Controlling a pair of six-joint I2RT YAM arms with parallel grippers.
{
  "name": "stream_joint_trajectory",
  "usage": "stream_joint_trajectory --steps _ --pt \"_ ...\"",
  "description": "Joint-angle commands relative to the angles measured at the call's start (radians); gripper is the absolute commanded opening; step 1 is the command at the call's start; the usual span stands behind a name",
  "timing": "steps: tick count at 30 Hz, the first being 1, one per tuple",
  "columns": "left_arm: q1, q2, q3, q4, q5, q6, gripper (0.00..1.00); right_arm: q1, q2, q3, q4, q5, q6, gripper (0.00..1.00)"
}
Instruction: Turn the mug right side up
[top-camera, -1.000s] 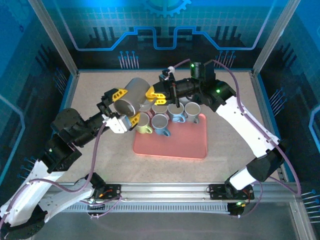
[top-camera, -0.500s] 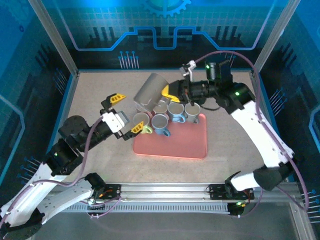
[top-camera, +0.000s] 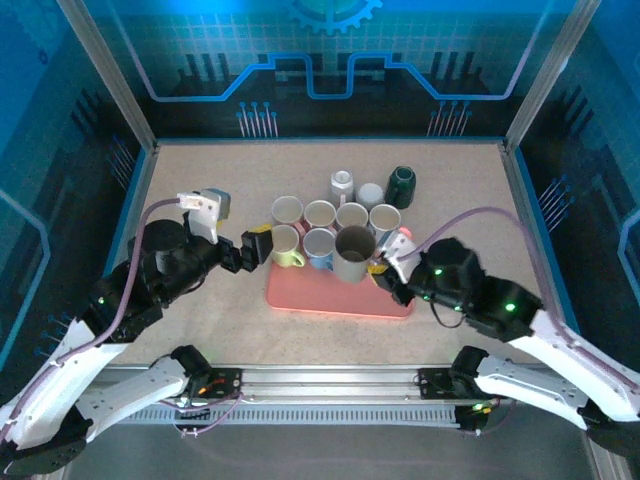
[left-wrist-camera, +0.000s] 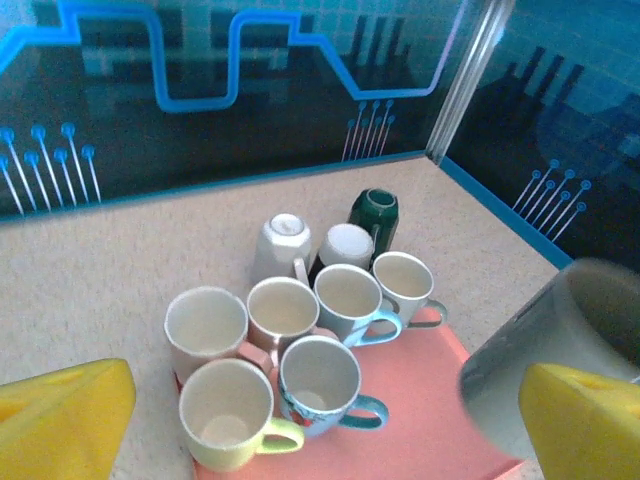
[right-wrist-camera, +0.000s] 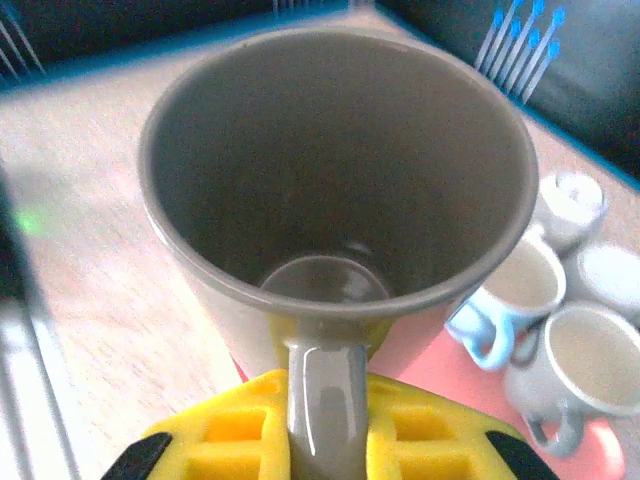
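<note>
Right now the grey mug (top-camera: 354, 253) stands mouth up just right of centre in the top view. It is over the front part of the pink tray (top-camera: 340, 297), just beside the blue mug (top-camera: 319, 247) — whether its base rests on the tray I cannot tell. The right gripper (top-camera: 383, 270) reaches in from the lower right and is clamped on the mug's handle (right-wrist-camera: 320, 400). In the right wrist view the handle runs down the bottom centre of the frame with a yellow pad (right-wrist-camera: 225, 445) pressed against each side, and the mug's dark inside faces the camera.

The left gripper (top-camera: 256, 245) sits left of centre in the top view, near the yellow-green mug (top-camera: 285, 246) at the tray's left end, and holds nothing. In the left wrist view its own yellow pads (left-wrist-camera: 60, 420) lie in the two bottom corners, spread wide apart.

Behind the front mugs, a row of four upright mugs (top-camera: 320, 213) runs along the tray's far edge. Farther up the frame, on the speckled table (top-camera: 200, 180), three more stand mouth down — a white mug (top-camera: 343, 185), a pale mug (top-camera: 371, 193) and a dark green mug (top-camera: 401, 186).
</note>
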Motion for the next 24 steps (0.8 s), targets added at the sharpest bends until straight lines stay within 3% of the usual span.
stream_joint_trajectory --steps 1,6,12,24 --pt "-0.002 0.016 0.034 -0.043 -0.022 -0.181 0.99 0.012 -0.042 -0.141 0.358 0.216 -0.061 0.00" --pt "-0.002 0.007 0.018 -0.030 -0.014 -0.236 0.99 0.024 -0.023 -0.342 0.585 0.316 -0.012 0.00" --pt "-0.003 0.003 0.039 -0.064 -0.017 -0.244 0.99 0.021 -0.039 -0.490 0.709 0.395 0.019 0.00" --pt "-0.002 -0.002 0.012 -0.068 -0.020 -0.289 0.99 -0.037 0.061 -0.619 0.891 0.331 0.157 0.00"
